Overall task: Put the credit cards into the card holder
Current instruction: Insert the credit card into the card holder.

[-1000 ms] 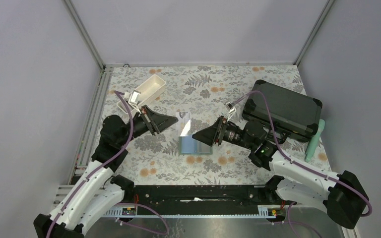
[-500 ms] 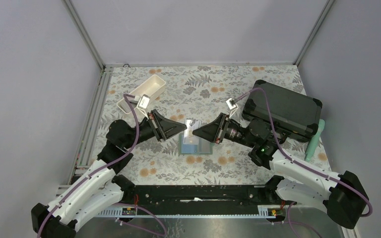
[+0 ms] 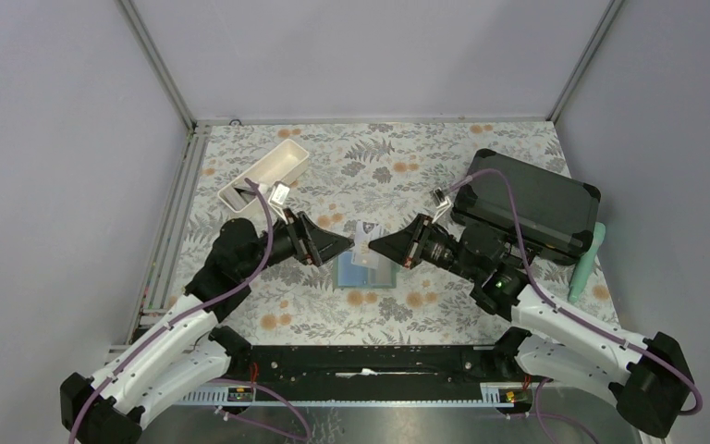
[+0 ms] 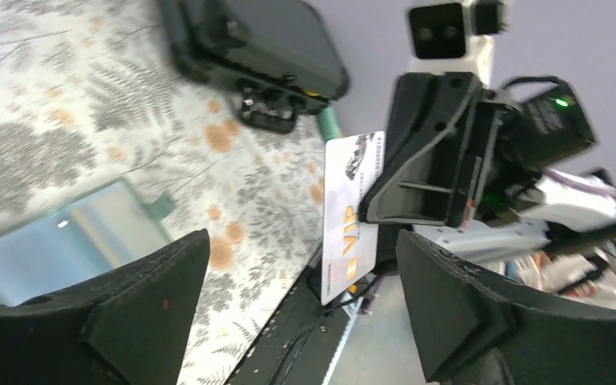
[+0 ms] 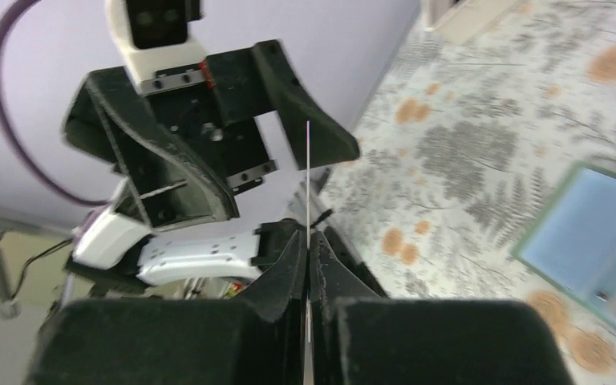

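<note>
a: where is the card?

b: in the air between the two arms, above the open card holder (image 3: 365,276). the right gripper (image 3: 376,247) has its fingers pressed together on one edge of the pale credit card (image 4: 351,212). the left gripper (image 3: 337,246) stands spread wide, a finger on each side, touching nothing.

a: what worries you?

b: the card is thin, stiff, glossy plastic, held by one edge only. it could swivel in the pinch, or clip a left finger on its way out.

a: and the holder?

b: flat, with a sage-green rim and pale blue see-through pockets that look soft, though i can't tell where the slot mouths lie. it sits loose on the floral cloth (image 3: 407,176), so a badly angled push may shove it along instead of seating the card.
</note>
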Controlling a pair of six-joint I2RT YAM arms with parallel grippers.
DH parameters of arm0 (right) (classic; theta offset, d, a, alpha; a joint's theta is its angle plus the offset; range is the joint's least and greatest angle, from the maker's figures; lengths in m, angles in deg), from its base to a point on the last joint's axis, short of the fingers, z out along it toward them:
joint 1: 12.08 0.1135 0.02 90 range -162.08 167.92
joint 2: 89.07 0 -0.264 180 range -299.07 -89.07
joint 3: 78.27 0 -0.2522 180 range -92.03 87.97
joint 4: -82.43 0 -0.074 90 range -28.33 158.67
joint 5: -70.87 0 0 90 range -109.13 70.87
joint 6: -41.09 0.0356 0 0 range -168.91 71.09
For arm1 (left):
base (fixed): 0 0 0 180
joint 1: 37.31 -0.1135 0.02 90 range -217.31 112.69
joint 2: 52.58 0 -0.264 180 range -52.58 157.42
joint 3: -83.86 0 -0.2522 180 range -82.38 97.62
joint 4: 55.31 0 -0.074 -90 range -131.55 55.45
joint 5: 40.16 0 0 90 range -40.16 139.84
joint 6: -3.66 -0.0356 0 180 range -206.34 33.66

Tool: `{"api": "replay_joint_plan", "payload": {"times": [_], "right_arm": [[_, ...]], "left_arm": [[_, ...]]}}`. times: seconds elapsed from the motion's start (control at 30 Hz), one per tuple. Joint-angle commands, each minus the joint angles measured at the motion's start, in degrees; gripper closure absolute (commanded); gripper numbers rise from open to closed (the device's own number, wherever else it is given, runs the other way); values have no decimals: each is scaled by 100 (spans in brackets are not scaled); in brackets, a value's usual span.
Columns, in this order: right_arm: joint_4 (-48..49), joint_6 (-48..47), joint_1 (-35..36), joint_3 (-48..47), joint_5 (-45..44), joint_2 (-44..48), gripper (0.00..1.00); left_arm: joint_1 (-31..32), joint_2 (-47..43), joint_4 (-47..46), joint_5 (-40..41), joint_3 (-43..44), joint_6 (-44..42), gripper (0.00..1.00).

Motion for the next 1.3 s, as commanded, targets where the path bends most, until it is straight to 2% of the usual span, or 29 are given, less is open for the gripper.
{"api": "replay_joint_plan", "payload": {"times": [0.0,0.1,0.23,0.53,0.93,1.27], "right_arm": [[-1269,-327,-16,29,-1041,93,100],[-1316,-388,-29,171,-1183,-128,100],[-1081,-450,-129,275,-1104,-772,100],[-166,-429,-596,550,-641,-1927,100],[811,-434,-773,365,150,-3093,100],[1095,-388,-776,271,208,-3575,100]], "left_arm": [[3,129,995,1157,-22,-152,7],[-7,518,1164,1273,-179,110,5],[-7,1080,859,1255,-442,298,5],[1,2105,516,1572,-627,114,6],[-25,3158,11,1596,-533,7,18],[-36,3429,67,1731,-456,-91,28]]}}
